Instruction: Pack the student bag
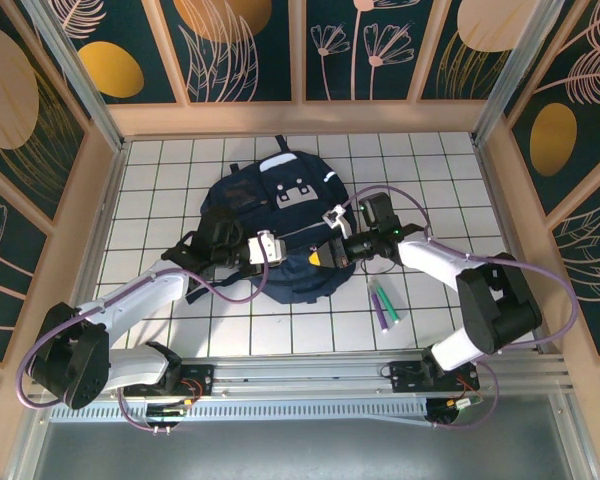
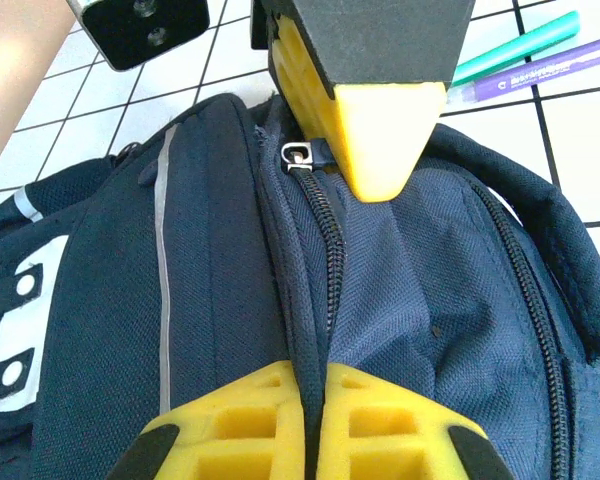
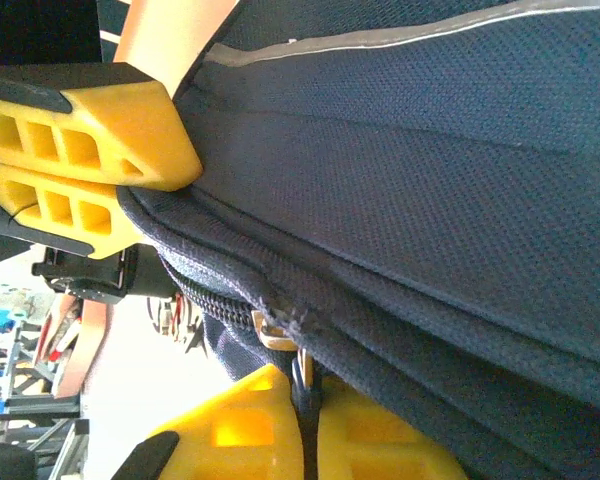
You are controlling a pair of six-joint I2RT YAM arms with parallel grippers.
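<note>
Student bag (image 1: 265,200) lies front-up mid tabletop (image 1: 160,170), a bit toward 12 o'clock. My left end effector (image 2: 310,400) is pressed together on a ridge of bag fabric beside the zip, at the bag's lower middle. My right end effector (image 3: 305,425) reaches in from 3 o'clock and is pinching the zip pull (image 2: 296,153), its tips close to the left one's. Two markers (image 1: 385,303), green and purple, lie on the tiles at the bag's 4 o'clock.
</note>
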